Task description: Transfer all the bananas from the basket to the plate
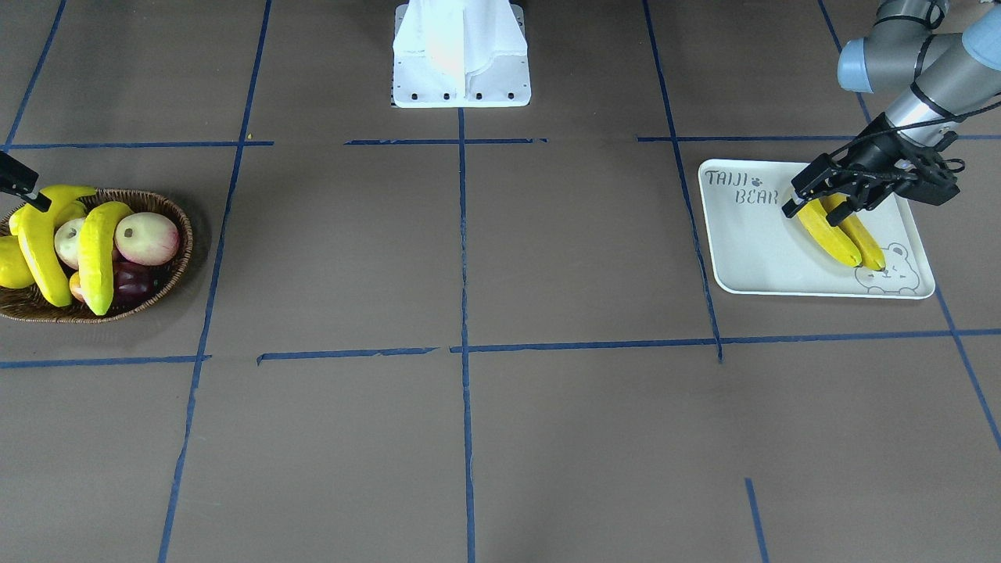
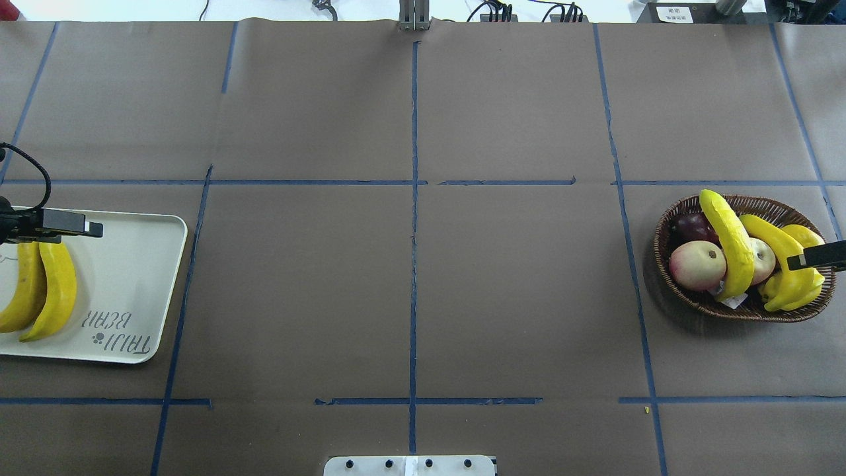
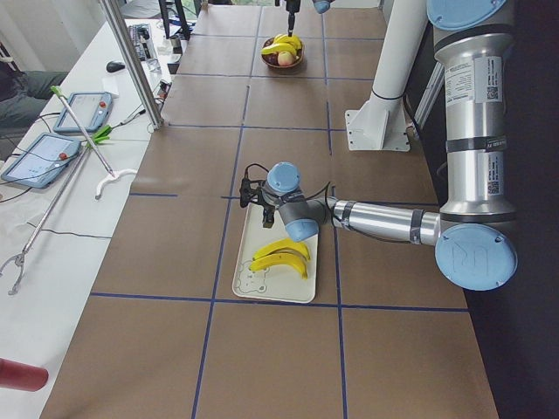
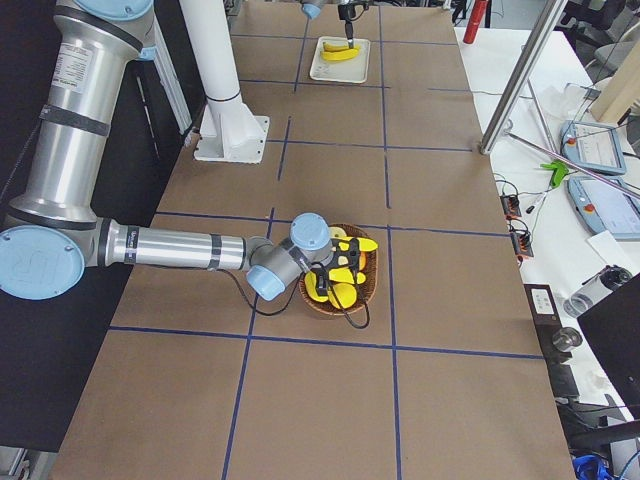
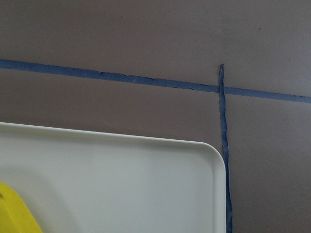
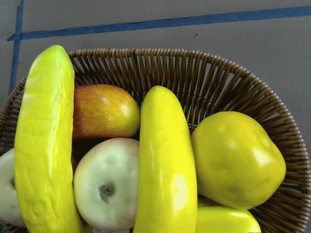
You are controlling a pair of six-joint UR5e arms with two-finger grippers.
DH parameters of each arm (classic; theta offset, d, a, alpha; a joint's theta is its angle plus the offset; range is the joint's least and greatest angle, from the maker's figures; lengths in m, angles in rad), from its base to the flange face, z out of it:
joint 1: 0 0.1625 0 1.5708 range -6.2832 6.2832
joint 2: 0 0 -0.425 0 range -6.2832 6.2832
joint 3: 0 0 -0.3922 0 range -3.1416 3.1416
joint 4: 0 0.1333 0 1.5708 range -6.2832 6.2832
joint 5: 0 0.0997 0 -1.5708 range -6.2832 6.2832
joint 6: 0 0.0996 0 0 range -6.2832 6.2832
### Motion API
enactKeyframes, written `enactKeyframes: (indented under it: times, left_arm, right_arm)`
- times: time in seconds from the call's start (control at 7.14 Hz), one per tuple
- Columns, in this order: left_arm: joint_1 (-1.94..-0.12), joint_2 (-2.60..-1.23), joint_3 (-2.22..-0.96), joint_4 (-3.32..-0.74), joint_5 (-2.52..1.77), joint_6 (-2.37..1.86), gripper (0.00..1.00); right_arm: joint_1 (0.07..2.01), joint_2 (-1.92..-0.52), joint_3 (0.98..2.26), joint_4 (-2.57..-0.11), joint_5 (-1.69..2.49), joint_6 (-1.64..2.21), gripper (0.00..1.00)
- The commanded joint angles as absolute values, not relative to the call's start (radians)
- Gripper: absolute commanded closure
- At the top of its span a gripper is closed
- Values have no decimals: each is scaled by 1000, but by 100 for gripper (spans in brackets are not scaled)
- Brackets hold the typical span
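Right gripper (image 2: pixel 809 258) hangs low over the robot's-right end of the basket; only one dark finger shows at each frame edge and none in its wrist view, but it is set wide open. Left gripper (image 1: pixel 817 209) is far off across the table (image 2: pixel 410 297), over the plate (image 1: pixel 751 250), fingers seemingly parted at the robot-side ends of two bananas (image 1: pixel 829 233) lying side by side, touching, on the bear corner. So two are across and more than two are left. Basket (image 2: pixel 760 201): wicker, crowded. Two long fruit lie on top, across its short way, roughly parallel. Smooth banana (image 6: pixel 165 160) sits right under the right wrist camera, long axis running from the robot's side towards the operators', bowed. Greener banana (image 6: pixel 43 145), rougher skin, lies further towards the table's centre, a pale apple (image 6: pixel 104 182) between the two. Yellow pear-shaped fruit (image 6: pixel 235 158) presses against the smooth banana's outer flank. Judgement: the right arm is much the nearer, the smooth banana the likely pick, fingers closing across its width; the pear side looks tight.
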State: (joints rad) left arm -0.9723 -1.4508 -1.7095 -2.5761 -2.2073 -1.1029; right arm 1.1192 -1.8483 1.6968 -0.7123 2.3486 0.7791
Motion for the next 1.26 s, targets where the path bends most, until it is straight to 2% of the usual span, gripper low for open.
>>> enactKeyframes:
  times: [0.0,0.14,0.28,0.42,0.7,1.12]
  left_arm:
    - [-971,-1454,-1709,-2576,-2207,-1103,1]
    - [-973,-1454,-1707,-2576,-2206,-1103,1]
    - [-971,-1454,-1707,-2576,-2206,-1103,1]
    - [-973,-1454,-1707,-2576,-2206,-1103,1]
    - [-973,-1454,-1707,-2576,-2206,-1103,1]
    - [-973,-1454,-1707,-2577,-2206,-1103,1]
  right_arm:
    - [1101,-1848,1695,-712,2347,781,14]
    - [1101,-1847,1695,-712,2347,781,63]
    - [1100,-1848,1695,-710,2349,779,86]
    - [1101,-1848,1703,-703,2352,776,99]
    - [1142,-1862,1755,-700,2361,770,100]
    - [1366,-1919,1925,-699,2388,772,100]
